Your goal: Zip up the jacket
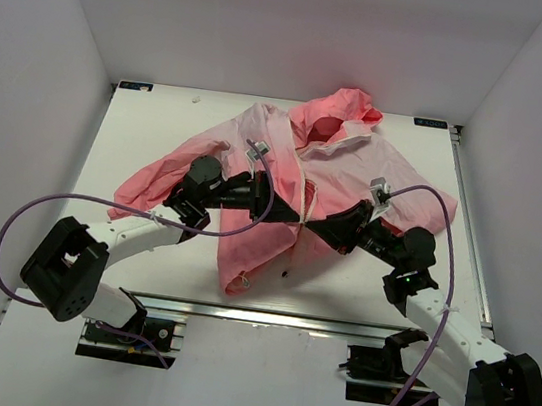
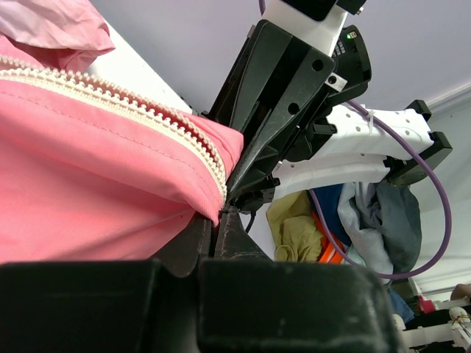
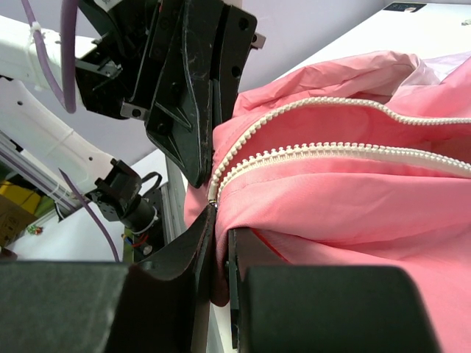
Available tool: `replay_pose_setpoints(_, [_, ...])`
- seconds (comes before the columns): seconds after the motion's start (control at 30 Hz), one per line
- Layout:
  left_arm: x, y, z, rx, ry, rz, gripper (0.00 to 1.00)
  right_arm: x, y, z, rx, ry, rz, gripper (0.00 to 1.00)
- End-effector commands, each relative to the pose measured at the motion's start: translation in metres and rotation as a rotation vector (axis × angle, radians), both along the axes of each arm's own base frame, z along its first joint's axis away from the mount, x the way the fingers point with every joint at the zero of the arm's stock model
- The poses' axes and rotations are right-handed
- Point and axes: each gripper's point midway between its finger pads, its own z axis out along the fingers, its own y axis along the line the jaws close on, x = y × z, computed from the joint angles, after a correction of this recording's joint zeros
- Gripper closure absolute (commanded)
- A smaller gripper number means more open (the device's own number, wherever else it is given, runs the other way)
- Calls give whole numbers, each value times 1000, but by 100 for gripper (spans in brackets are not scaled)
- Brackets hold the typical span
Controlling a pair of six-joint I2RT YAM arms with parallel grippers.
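The pink jacket (image 1: 267, 157) lies spread on the white table (image 1: 139, 134), hood at the far side. Its white zipper (image 3: 309, 151) is open: two rows of teeth run apart and meet near my fingertips. My left gripper (image 1: 290, 213) and right gripper (image 1: 314, 225) face each other tip to tip at the lower part of the front opening. In the left wrist view my left gripper (image 2: 218, 215) is shut on the jacket's edge at the end of the zipper teeth (image 2: 147, 110). In the right wrist view my right gripper (image 3: 221, 228) is shut on a fold of pink cloth just below the zipper's end.
White walls enclose the table on three sides. An aluminium rail (image 1: 265, 315) runs along the near edge between the arm bases. Purple cables (image 1: 21, 218) loop off both arms. A pile of other clothes (image 2: 346, 220) shows beyond the table in the left wrist view.
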Motion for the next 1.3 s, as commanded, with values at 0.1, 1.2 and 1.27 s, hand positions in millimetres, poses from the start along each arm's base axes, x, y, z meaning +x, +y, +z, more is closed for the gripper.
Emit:
replay_pose_setpoints(0.1, [1, 1, 33, -45, -97, 3, 100, -6, 2, 31, 14, -139, 38, 100])
replay_pose_setpoints(1.2, [-5, 3, 35, -67, -108, -11, 100, -7, 0, 40, 61, -134, 25, 100])
replay_pose_setpoints(1.27, [-6, 5, 37, -65, -113, -6, 100, -6, 0, 37, 52, -134, 22, 100])
